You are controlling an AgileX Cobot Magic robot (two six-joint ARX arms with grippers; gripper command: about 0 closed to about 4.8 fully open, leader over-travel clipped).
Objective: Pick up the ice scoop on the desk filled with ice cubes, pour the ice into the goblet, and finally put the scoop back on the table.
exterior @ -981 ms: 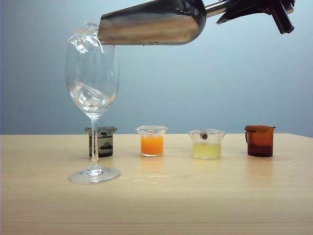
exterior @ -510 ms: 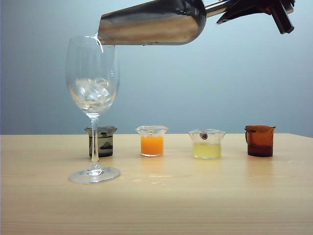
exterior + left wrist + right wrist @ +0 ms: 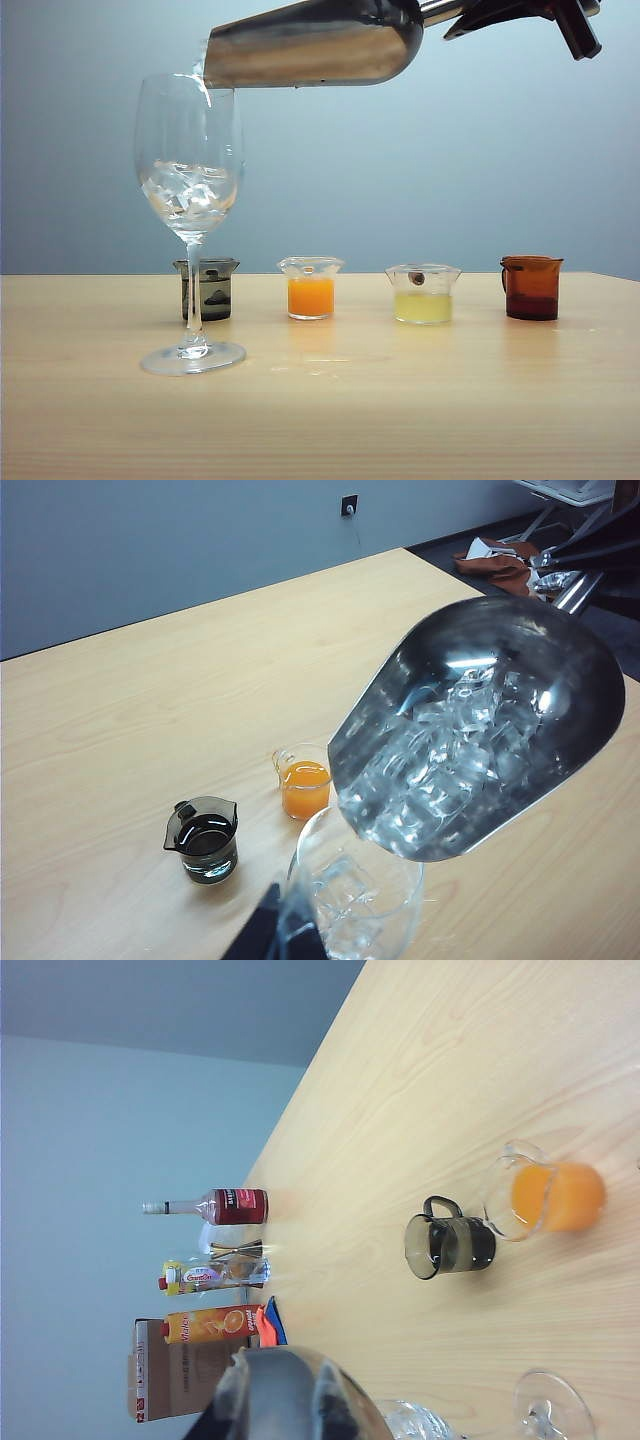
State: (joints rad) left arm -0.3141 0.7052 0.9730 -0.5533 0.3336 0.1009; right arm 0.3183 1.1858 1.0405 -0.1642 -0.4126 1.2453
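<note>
Desk [image 3: 400,420]: wide, pale wood, light grain.
Goblet [image 3: 190,200]: stands on its foot toward the left front; ice [image 3: 188,192] in its bowl.
Dark beaker [image 3: 208,288]: just behind the goblet's stem, dark liquid inside.
Orange beaker [image 3: 311,288]: right of the dark one, apart.
Yellow beaker [image 3: 423,294]: further right in the same row.
Brown beaker [image 3: 531,287]: right end of the row.
Far end, right wrist view: red-labelled bottle [image 3: 212,1206], jigger [image 3: 237,1249], small bottle [image 3: 212,1274], orange juice carton [image 3: 210,1324].
</note>
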